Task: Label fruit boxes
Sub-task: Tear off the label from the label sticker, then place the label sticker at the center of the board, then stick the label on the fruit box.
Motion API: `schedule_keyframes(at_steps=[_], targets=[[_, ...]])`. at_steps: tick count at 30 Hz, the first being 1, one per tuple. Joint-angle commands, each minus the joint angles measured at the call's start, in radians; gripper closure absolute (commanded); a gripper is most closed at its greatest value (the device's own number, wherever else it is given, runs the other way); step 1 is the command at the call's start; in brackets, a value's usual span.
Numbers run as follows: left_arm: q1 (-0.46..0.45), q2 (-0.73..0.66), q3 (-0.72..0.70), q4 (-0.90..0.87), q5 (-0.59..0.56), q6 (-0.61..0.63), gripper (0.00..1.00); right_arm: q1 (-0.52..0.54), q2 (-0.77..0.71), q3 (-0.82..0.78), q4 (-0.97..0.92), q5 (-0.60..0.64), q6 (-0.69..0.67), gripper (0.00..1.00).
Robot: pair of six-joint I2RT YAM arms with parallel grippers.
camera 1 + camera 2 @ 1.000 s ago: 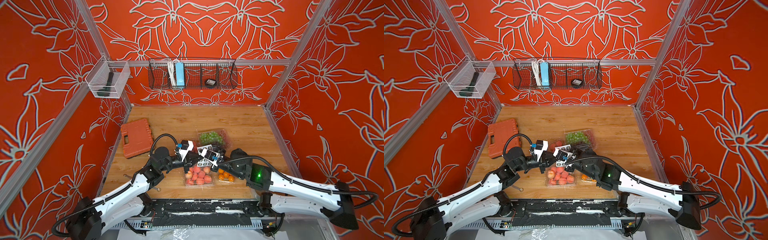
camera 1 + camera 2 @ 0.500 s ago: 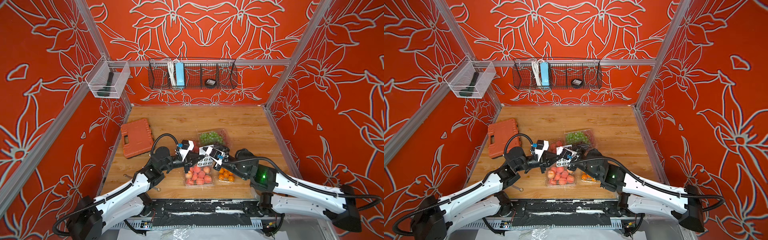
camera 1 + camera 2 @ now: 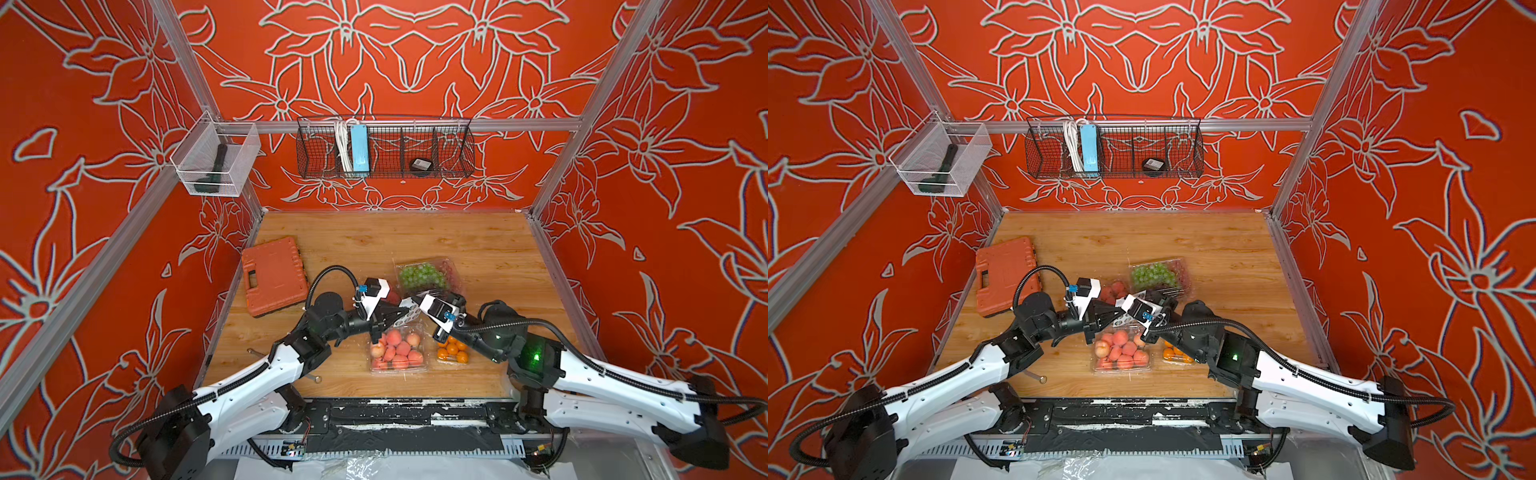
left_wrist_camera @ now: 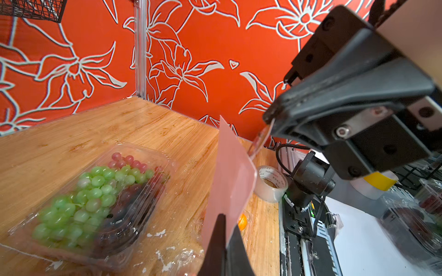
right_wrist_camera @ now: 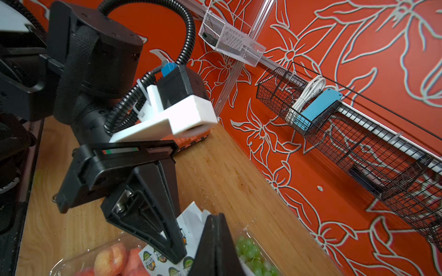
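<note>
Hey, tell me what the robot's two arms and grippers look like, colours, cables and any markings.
The left arm and right arm have white shell links, black joints and black ribbed cable hoses. A green light glows on the right arm. The left gripper and right gripper have black, tapering wedge-shaped fingers. Each wrist carries a white camera mount with a small blue connector.

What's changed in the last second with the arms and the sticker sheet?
The right gripper, shut, has drawn back slightly toward the robot's right, away from the left gripper. The left gripper stayed put, shut on the sticker sheet. The grape box, large peach box, orange box and tool case have not moved.
</note>
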Motion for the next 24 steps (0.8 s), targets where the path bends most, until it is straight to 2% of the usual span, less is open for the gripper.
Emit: schedule_keyframes(at_steps=[1, 3, 5, 10, 12, 14, 15, 18, 24], targets=[[0.023, 0.040, 0.026, -0.023, -0.070, -0.065, 1.00, 0.001, -0.002, -0.015, 0.032, 0.037, 0.011, 1.00], [0.102, 0.054, 0.014, -0.033, -0.097, -0.165, 1.00, -0.018, 0.027, -0.006, 0.035, 0.052, 0.027, 1.00], [0.182, 0.050, -0.032, 0.018, -0.025, -0.229, 1.00, -0.053, 0.054, 0.008, 0.026, 0.015, 0.062, 1.00], [0.193, 0.024, -0.070, 0.044, 0.066, -0.236, 1.00, -0.084, 0.060, 0.022, 0.013, -0.079, 0.090, 1.00], [0.193, -0.012, -0.084, 0.013, -0.005, -0.246, 1.00, -0.085, 0.062, 0.012, 0.026, -0.088, 0.096, 1.00], [0.210, -0.035, -0.097, -0.074, -0.183, -0.289, 1.00, -0.093, 0.111, 0.003, 0.072, -0.062, 0.093, 1.00], [0.228, -0.041, -0.110, -0.098, -0.231, -0.309, 1.00, -0.099, 0.151, 0.017, 0.069, -0.052, 0.094, 1.00], [0.302, -0.032, -0.143, -0.168, -0.305, -0.355, 1.00, -0.115, 0.297, 0.095, 0.007, -0.018, 0.115, 1.00], [0.338, -0.045, -0.178, -0.286, -0.512, -0.371, 1.00, -0.151, 0.546, 0.225, -0.057, -0.046, 0.164, 1.00]])
